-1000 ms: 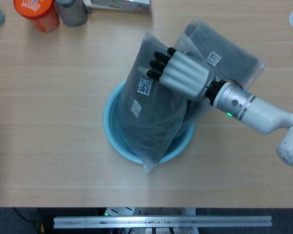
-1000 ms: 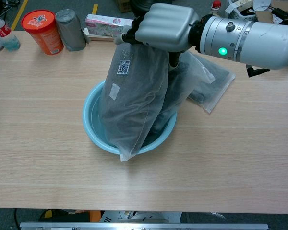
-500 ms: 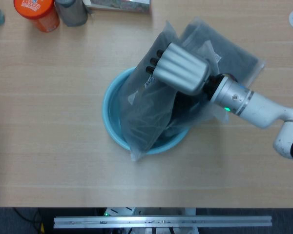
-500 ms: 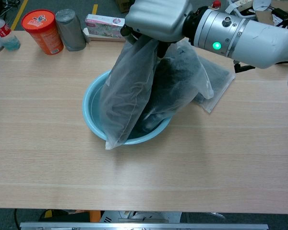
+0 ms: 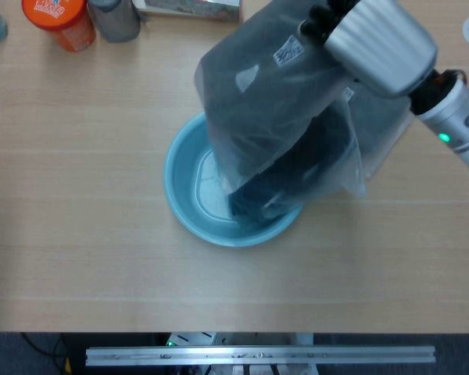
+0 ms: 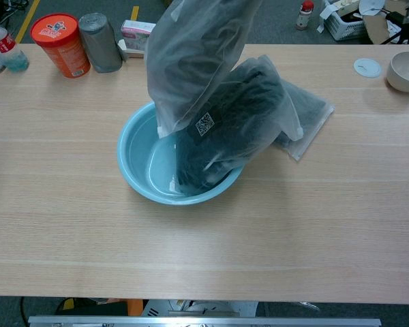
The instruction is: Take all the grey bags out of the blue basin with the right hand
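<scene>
My right hand [image 5: 375, 43] sits high over the far right of the table [image 6: 191, 245], fingers closed on the top edge of one grey bag [image 5: 270, 101], which hangs clear of the blue basin [image 6: 140, 180] with its lower corner just above the rim. My left hand shows in neither view. To do this step well, I'd carry the bag right and far, keeping it high until its trailing corner is past the rim, then lay it beside the flat bag [image 6: 307, 112] already on the table behind the basin. A snag on the bag below could drag the basin, I judge.

In the basin a second, darker bag [image 6: 225, 133] leans against the right wall, its top spilling over the rim; the left half of the basin floor is bare.
</scene>
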